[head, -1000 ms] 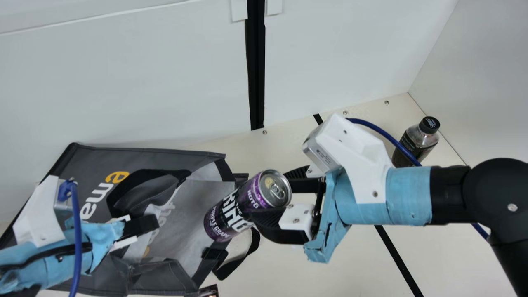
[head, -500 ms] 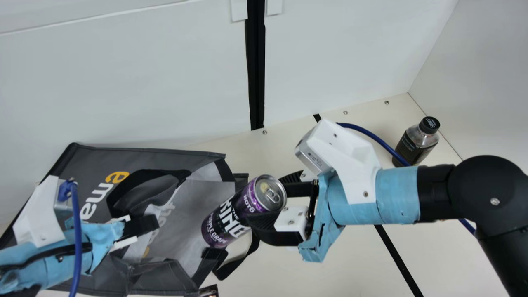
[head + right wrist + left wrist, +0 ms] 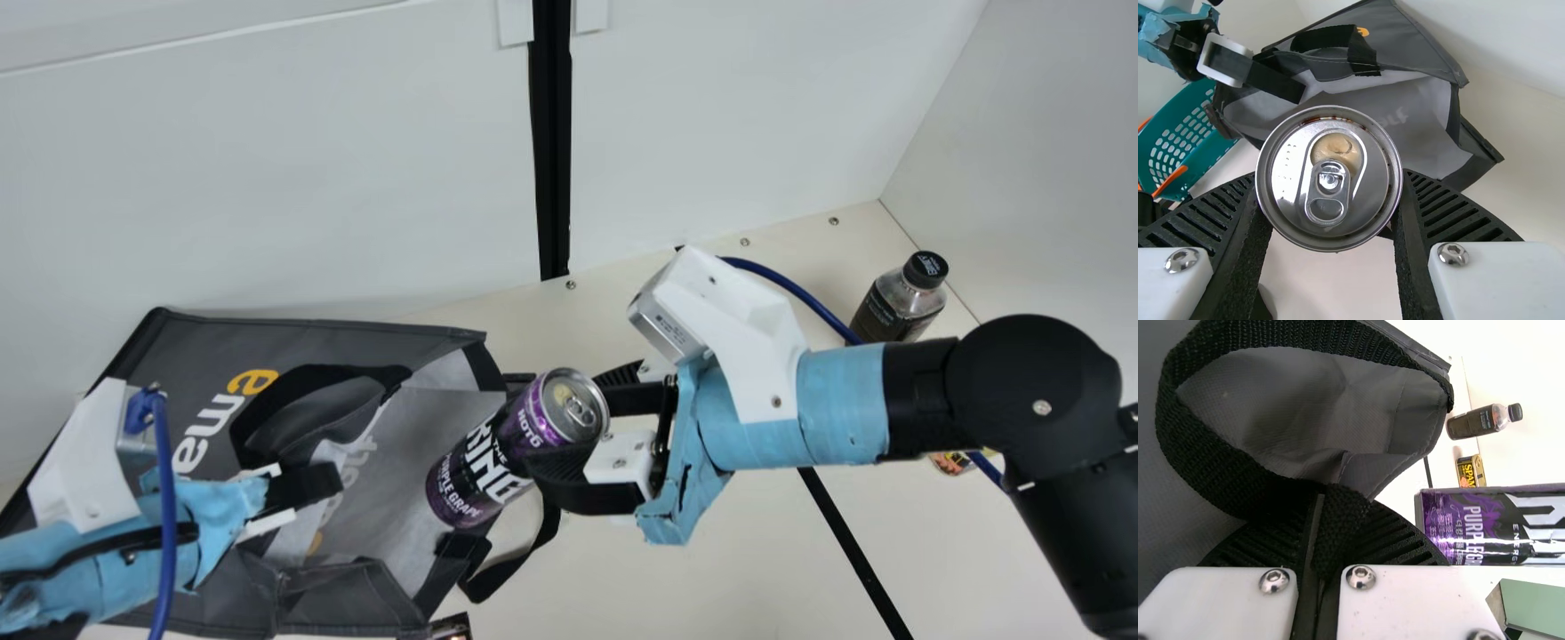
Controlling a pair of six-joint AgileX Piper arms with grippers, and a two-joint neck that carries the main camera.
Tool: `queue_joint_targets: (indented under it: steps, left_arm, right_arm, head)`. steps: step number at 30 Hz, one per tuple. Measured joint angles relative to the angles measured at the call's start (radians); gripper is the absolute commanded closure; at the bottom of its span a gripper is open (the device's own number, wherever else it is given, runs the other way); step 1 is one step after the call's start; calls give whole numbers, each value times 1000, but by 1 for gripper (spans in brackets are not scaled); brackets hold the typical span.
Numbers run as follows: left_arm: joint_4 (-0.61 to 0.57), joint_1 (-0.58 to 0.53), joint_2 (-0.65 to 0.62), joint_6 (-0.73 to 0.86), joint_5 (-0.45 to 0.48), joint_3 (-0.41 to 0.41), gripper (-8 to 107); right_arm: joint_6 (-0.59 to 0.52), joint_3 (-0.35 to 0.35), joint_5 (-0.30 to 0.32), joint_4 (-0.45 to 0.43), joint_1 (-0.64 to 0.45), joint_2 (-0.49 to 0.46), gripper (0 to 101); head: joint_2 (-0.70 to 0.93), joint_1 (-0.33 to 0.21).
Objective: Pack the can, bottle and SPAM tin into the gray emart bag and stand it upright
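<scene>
Gripping can [image 3: 532,425], R claw [image 3: 573,425] spread, L claw [image 3: 327,481] pinching strap [image 3: 1341,513]

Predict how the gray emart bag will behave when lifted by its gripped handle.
The bag will probably flex, since its walls crease and fold. Its strap handle bends in a loop, so expect some give first. Held at one strap by the left gripper, the bag may twist.

bag [image 3: 200,342]: dull gray synthetic-looking cloth, kinda creased
handle [image 3: 1211,467]: rough black webbing, chunky weave
can [image 3: 538,422]: shiny printed metal, bare silvery lid [image 3: 1288,180]
bottle [image 3: 905,304]: clear smooth plastic, dark cap [image 3: 925,269]
basket [image 3: 1171,120]: smooth teal plastic, pretty matt
table [image 3: 711,578]: smooth, low-sheen cream
</scene>
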Motion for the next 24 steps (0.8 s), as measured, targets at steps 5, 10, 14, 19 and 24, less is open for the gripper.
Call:
queue_joint_targets:
  steps: [5,10,14,19,24]
  left_arm:
    - [0,0,0,0,0,0,107]
    - [0,0,0,0,0,0,107]
    - [0,0,0,0,0,0,107]
    - [0,0,0,0,0,0,107]
    - [0,0,0,0,0,0,107]
  right_arm:
    - [-13,0,0,17,-25,9,101]
    - [-35,10,0,46,-57,11,101]
    - [-51,26,1,60,-78,12,101]
    - [-65,51,-17,68,-72,19,101]
    - [-70,73,-67,72,-39,37,101]
  head:
    - [-2,0]
    - [-2,0]
    - [-2,0]
    - [-2,0]
    - [-2,0]
